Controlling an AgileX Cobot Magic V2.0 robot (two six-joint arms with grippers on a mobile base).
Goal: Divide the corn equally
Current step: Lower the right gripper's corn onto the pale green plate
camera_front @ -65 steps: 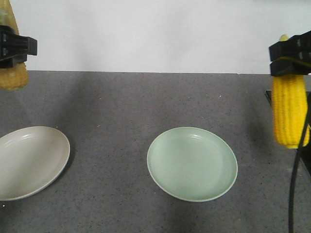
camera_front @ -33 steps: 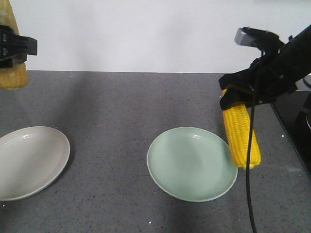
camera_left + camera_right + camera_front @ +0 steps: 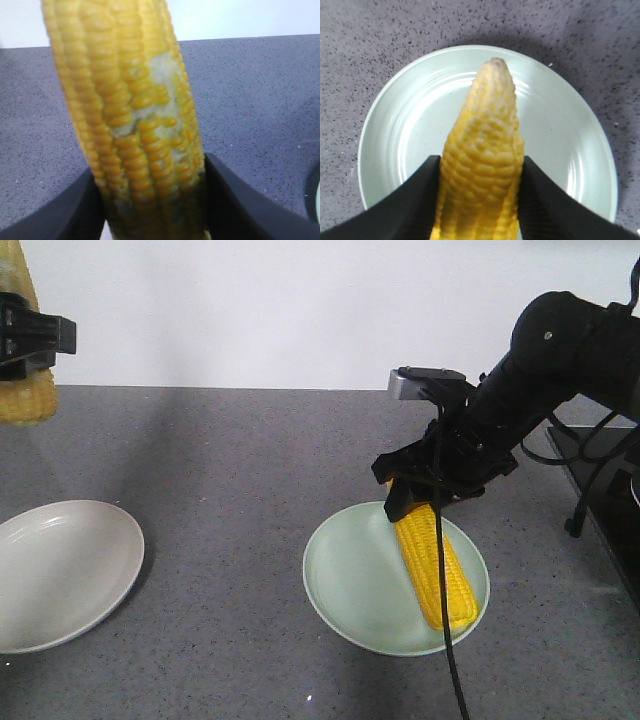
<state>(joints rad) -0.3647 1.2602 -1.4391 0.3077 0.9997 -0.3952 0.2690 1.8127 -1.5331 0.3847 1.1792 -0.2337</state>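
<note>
My right gripper point(image 3: 415, 490) point(image 3: 480, 195) is shut on a yellow corn cob point(image 3: 435, 565) point(image 3: 482, 150). The cob slants down over the pale green plate point(image 3: 345, 580) point(image 3: 405, 130), with its low end near the plate's front right rim. Whether it touches the plate I cannot tell. At the far top left my left gripper point(image 3: 25, 340) point(image 3: 155, 200) is shut on a second corn cob point(image 3: 22, 395) point(image 3: 135, 115). That cob is held upright high above the table and has a bare patch with kernels missing. Below it lies an empty beige plate point(image 3: 60, 570).
The grey speckled tabletop point(image 3: 230, 470) ends at a white wall behind. A dark raised surface point(image 3: 600, 500) borders the table on the right. A black cable point(image 3: 448, 660) hangs from the right arm across the green plate's front.
The right arm has swung left and down from the right edge, carrying its corn to low over the green plate. The left gripper and its corn have not moved.
</note>
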